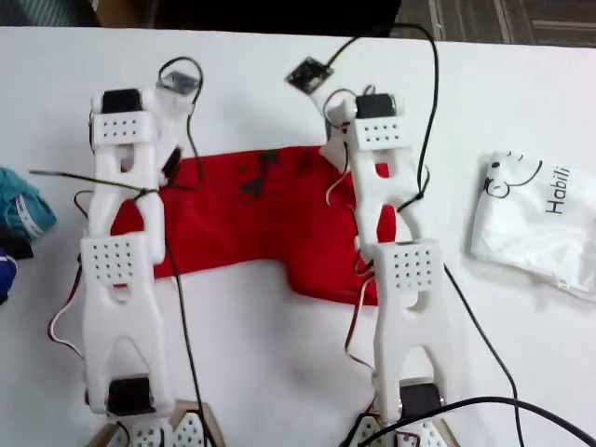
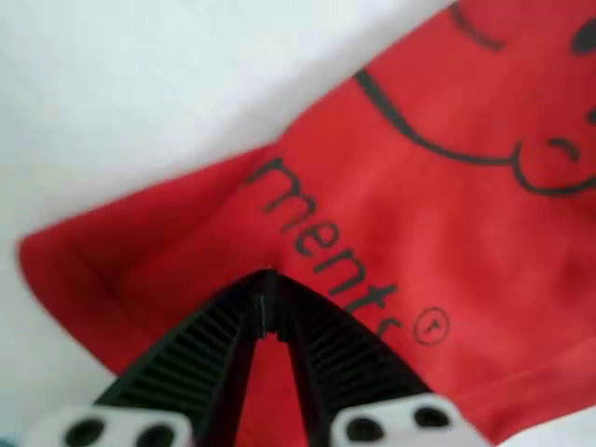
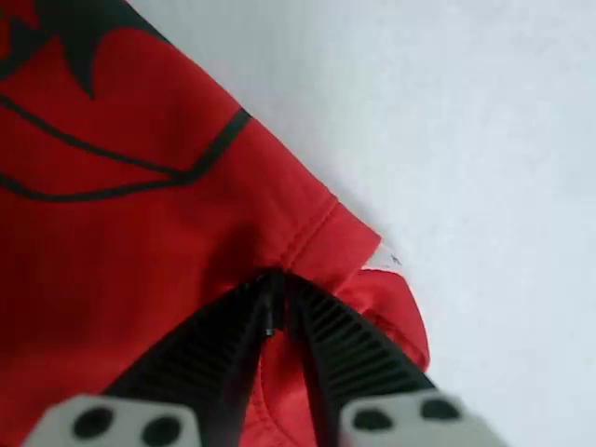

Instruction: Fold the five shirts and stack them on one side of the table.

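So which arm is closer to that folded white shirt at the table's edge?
Right. The right arm is over the red fabric shirt's end nearest the folded white fabric shirt; the left arm is over its far end.

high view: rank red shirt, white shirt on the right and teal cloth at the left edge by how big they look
Largest to smallest:
1. red shirt, spread under both arms
2. white shirt, folded
3. teal cloth, though the picture's edge cuts it off, so its full extent is unsure
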